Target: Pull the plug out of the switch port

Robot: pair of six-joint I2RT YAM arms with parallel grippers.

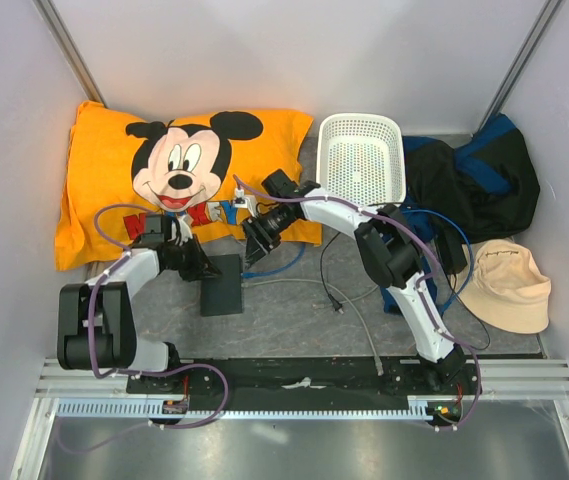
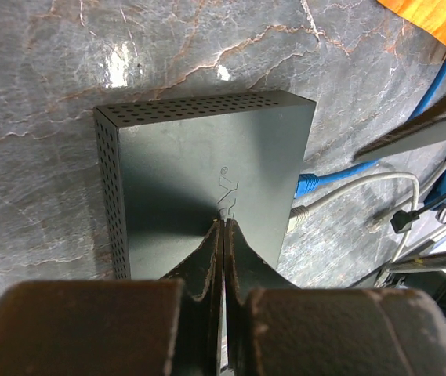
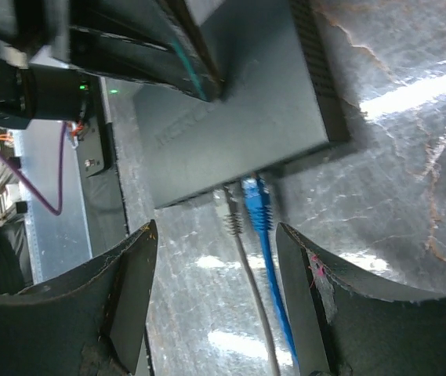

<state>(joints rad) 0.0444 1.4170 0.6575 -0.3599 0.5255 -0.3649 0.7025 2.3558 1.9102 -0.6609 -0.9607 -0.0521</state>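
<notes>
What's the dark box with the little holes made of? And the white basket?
The switch looks like matte dark-grey sheet metal, maybe plastic: thin sharp edges, rows of punched holes. The white basket looks like moulded plastic: an even lattice of holes.

Top view: my left arm (image 1: 89,325) and right arm (image 1: 419,310) share one build: white tubular links between bulky black joint housings, each trailed by a looping purple cable (image 1: 114,209). Wrist views: I see the left gripper (image 2: 223,227) with matte dark wedge fingers (image 2: 199,266), edges scuffed pale; the right gripper (image 3: 216,229) matches, one finger carrying a pink fleck.
</notes>
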